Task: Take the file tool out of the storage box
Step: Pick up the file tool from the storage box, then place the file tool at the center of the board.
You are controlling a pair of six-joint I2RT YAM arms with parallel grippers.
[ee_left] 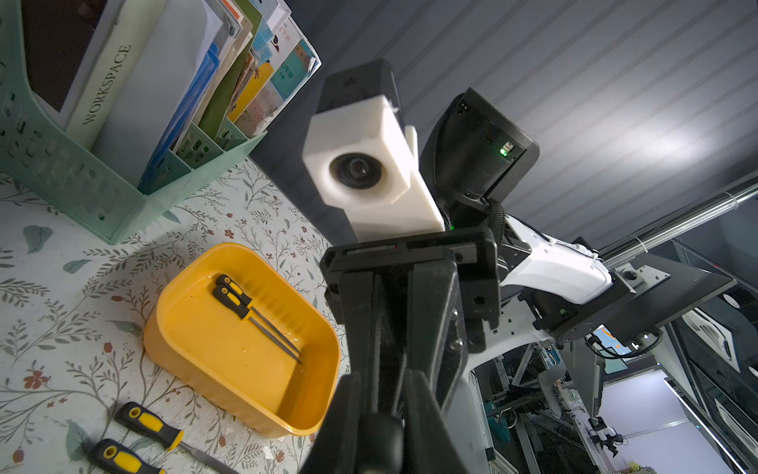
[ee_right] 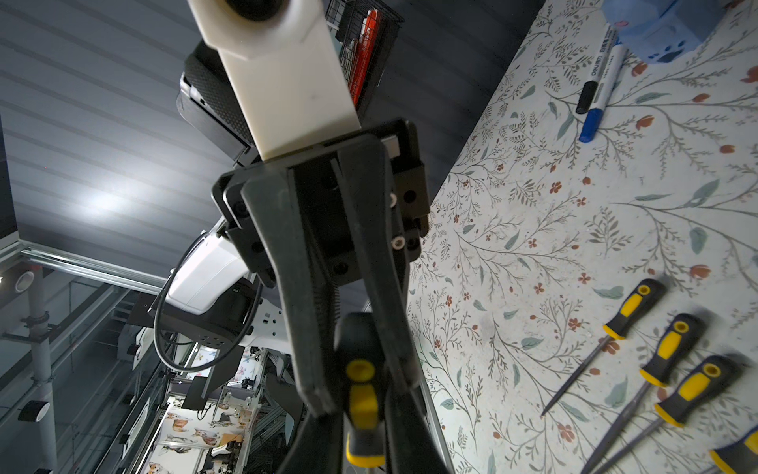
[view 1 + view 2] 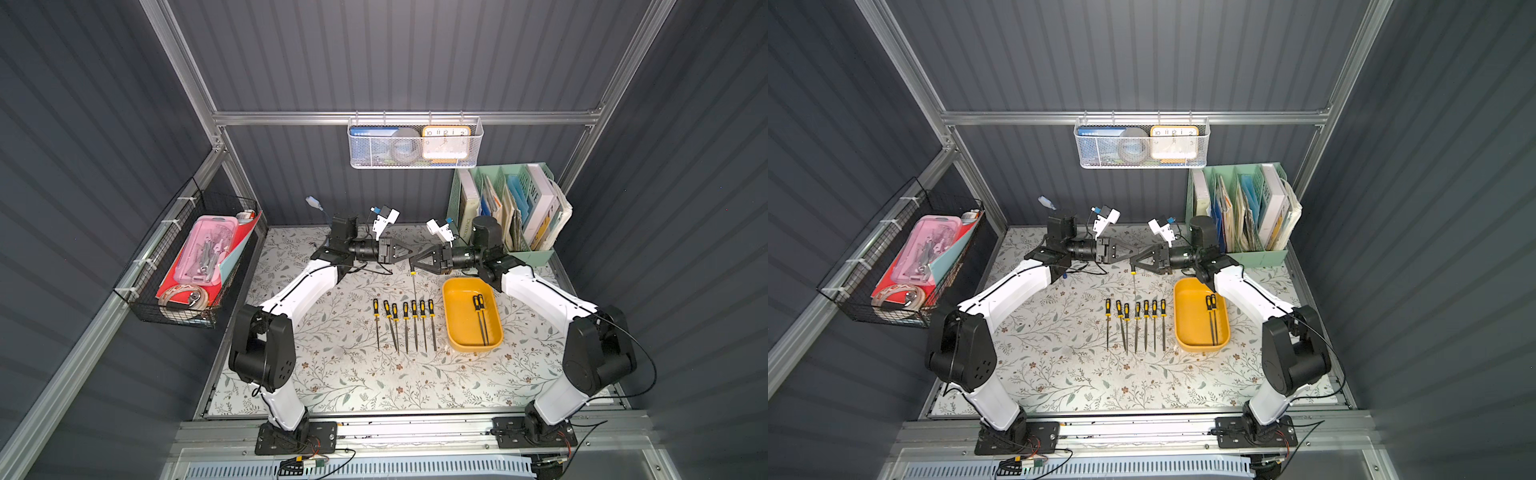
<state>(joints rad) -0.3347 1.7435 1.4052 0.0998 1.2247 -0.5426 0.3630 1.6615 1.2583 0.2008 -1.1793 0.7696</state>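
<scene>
The yellow storage box (image 3: 459,328) (image 3: 1190,328) (image 1: 229,353) sits right of centre on the flowered table with two black-and-yellow files (image 3: 482,320) (image 1: 254,314) lying in it. Behind it, above the table, my two grippers meet tip to tip. A file tool (image 3: 413,274) (image 3: 1133,273) (image 2: 363,394) hangs between them, shaft pointing down. The left gripper (image 3: 415,257) (image 1: 383,410) is shut on the handle's black end. The right gripper (image 3: 412,265) (image 2: 363,429) is shut on the same handle lower down.
Several more files (image 3: 405,324) (image 3: 1136,324) lie in a row left of the box. A mint-green organiser with books (image 3: 507,212) stands at the back right. A wire basket with a pink case (image 3: 191,266) hangs on the left wall. Marker pens (image 2: 599,90) lie near the back.
</scene>
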